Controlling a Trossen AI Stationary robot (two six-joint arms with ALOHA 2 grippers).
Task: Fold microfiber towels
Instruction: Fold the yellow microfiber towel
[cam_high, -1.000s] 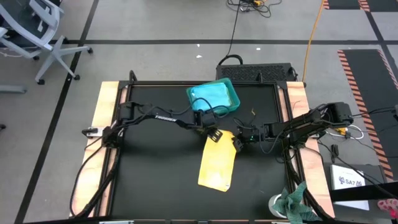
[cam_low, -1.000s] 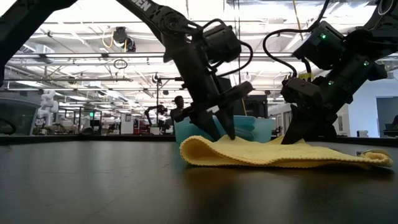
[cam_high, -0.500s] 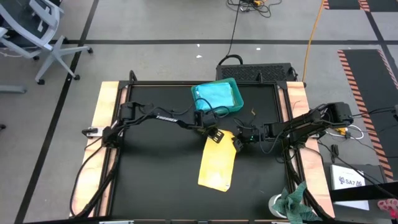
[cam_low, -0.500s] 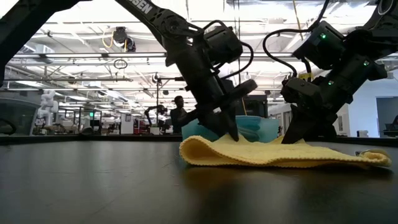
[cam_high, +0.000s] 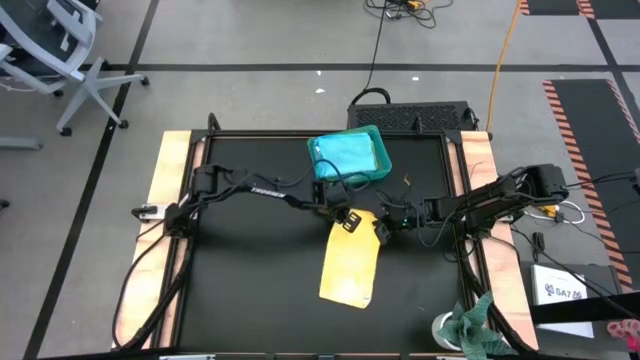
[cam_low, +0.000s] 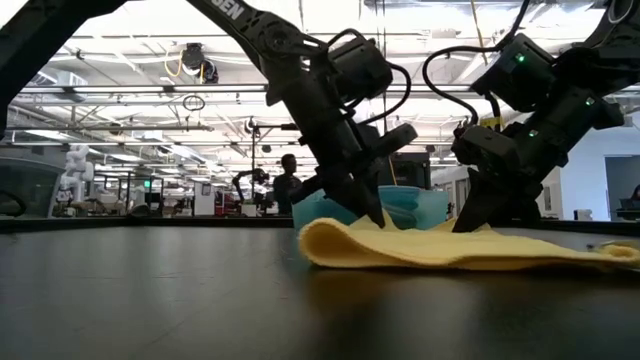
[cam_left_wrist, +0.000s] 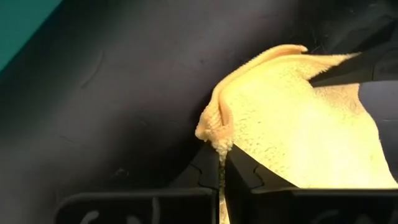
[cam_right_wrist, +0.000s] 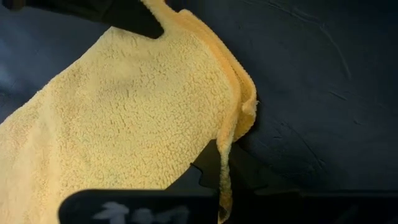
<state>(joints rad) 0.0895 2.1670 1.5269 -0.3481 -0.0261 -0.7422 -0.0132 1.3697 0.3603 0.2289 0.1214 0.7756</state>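
Black tabletop: yellow towel lies flat, stretching toward the front edge from both grippers. Left gripper clamped on its far left corner, right gripper clamped on the far right corner, close together. Just behind the left gripper, teal tray holding a turquoise towel

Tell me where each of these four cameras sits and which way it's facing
High view: overhead, looking straight down; both arms, yellow towel, teal tray.
Low view: table height, looking level across; both arms come down onto the towel.
Left wrist view: on the left arm; left gripper fingers shut on a towel corner.
Right wrist view: on the right arm; right gripper fingers shut on the other corner.
Shared: all four show the yellow towel.
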